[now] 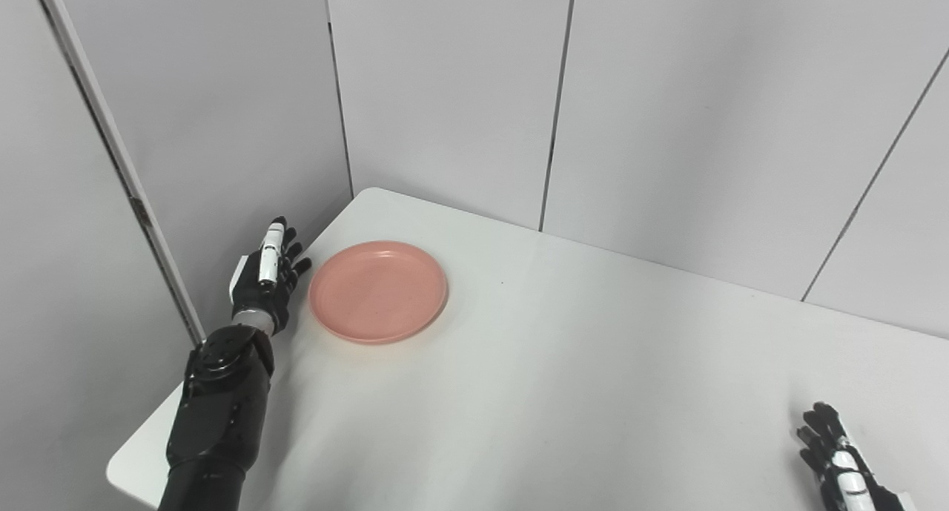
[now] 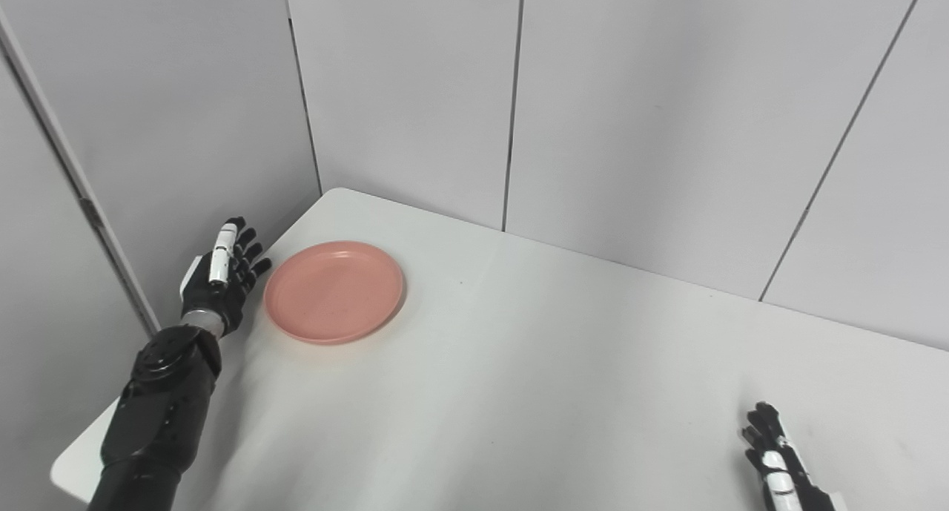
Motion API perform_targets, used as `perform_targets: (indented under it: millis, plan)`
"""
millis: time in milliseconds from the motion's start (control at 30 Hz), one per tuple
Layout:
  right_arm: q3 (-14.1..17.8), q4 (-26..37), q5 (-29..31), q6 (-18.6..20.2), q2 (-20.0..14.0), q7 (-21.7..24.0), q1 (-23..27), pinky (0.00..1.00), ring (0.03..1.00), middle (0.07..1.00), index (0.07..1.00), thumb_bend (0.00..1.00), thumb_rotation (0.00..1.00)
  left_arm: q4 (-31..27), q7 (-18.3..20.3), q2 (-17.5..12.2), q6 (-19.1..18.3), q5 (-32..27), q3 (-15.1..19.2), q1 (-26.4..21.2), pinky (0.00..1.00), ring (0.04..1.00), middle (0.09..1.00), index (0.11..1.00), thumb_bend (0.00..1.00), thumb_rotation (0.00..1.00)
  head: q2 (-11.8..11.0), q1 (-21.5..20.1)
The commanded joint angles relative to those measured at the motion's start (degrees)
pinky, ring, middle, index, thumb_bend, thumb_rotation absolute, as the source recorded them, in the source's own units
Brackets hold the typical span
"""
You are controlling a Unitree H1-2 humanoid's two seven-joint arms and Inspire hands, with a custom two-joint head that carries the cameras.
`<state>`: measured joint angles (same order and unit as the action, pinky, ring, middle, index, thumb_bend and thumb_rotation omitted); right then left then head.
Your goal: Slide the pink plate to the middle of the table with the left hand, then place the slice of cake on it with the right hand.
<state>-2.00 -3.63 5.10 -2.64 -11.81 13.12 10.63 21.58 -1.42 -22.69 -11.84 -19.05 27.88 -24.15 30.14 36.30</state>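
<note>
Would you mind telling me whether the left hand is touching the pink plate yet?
Apart. In the left eye view, a thin strip of white table shows between the left hand and the rim of the pink plate.

Pink plate (image 1: 378, 291) looking like smooth plastic, showing a soft sheen. Table (image 1: 563, 363) beneath it appearing matt white, smooth. Left hand (image 1: 268, 277) beside the plate showing glossy black and white plastic shells.

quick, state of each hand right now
Left hand: open, holding nothing, just left of the pink plate.
Right hand: open, holding nothing, low at the table's near right.
</note>
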Motion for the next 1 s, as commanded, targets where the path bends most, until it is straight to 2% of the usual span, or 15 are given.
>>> perform_targets:
  millis: [0,233,400,600,767,967]
  plan:
    - [0.67,0.97,-0.02,1.91,-0.98,-0.05,-0.45,1.0,0.962,0.967,0.969,0.15,1.0,0.77,0.35,-0.35,1.58,0.42,-0.94,-0.19,0.96,0.98,0.988,0.98,0.34,1.0,0.0,0.02]
    - [0.67,1.09,-0.23,1.61,-0.72,-0.2,-0.42,1.0,0.955,0.96,0.964,0.15,1.0,1.89,0.9,2.46,3.35,0.76,-4.31,-0.08,0.97,0.97,0.978,0.948,0.36,1.0,0.55,-0.78]
    - [0.56,1.54,-0.49,1.81,-0.59,-0.25,-0.56,0.99,0.949,0.955,0.96,0.13,1.0,0.81,1.78,3.7,2.26,0.21,-6.56,0.36,0.97,0.974,0.98,0.959,0.35,1.0,1.13,-1.77]
    - [0.33,1.71,-1.42,2.04,-0.5,-0.41,-0.64,0.99,0.955,0.954,0.955,0.16,1.0,-0.1,2.8,4.78,1.66,-0.03,-9.46,0.48,0.97,0.97,0.978,0.959,0.36,1.0,1.68,-2.75]
    - [0.16,0.69,-2.14,-0.2,-0.37,-0.46,-0.52,0.96,0.935,0.94,0.944,0.16,1.0,-2.49,2.87,6.07,0.55,-0.26,-11.58,0.82,0.96,0.964,0.972,0.955,0.36,1.0,2.29,-3.95]
    - [-0.19,0.18,-3.44,-0.91,-0.36,-0.92,-0.34,0.96,0.924,0.93,0.935,0.18,1.0,-5.08,2.77,7.61,-0.68,-0.68,-13.49,0.9,0.97,0.972,0.975,0.956,0.35,1.0,2.9,-4.98]
